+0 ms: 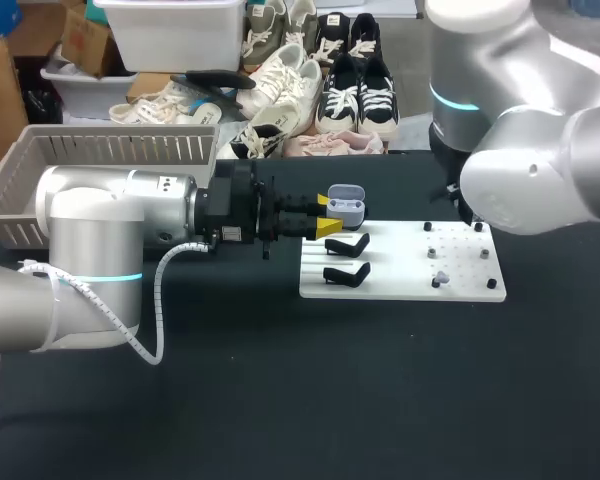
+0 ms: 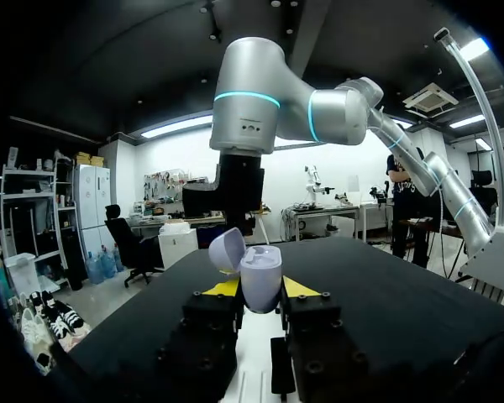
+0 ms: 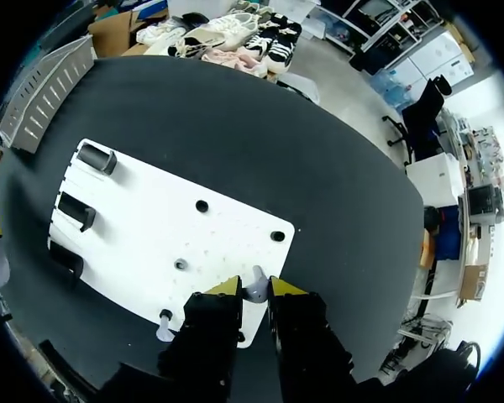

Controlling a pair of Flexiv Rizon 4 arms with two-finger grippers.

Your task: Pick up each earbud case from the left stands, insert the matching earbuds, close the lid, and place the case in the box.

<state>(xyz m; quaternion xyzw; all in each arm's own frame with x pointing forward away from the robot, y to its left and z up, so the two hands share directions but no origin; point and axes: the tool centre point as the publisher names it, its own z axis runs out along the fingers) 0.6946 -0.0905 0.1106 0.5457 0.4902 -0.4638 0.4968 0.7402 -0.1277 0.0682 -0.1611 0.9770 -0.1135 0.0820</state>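
My left gripper (image 1: 323,217) is shut on a lavender earbud case (image 1: 346,205) and holds it just above the left end of the white board (image 1: 400,285). In the left wrist view the case (image 2: 261,279) sits upright between the yellow tips, with its lid (image 2: 227,249) swung open. My right gripper (image 3: 255,290) is shut on a pale earbud (image 3: 254,292) above the board's (image 3: 143,227) right end. A second earbud (image 3: 164,329) stands on a peg beside it. In the head view the right gripper is hidden behind its own arm.
Three black stands (image 3: 96,157) line the board's left end, all empty; two of them (image 1: 346,246) show in the head view. Small black pegs (image 1: 436,282) dot the board's right half. A grey slatted basket (image 1: 100,150) sits at the table's far left, behind my left arm.
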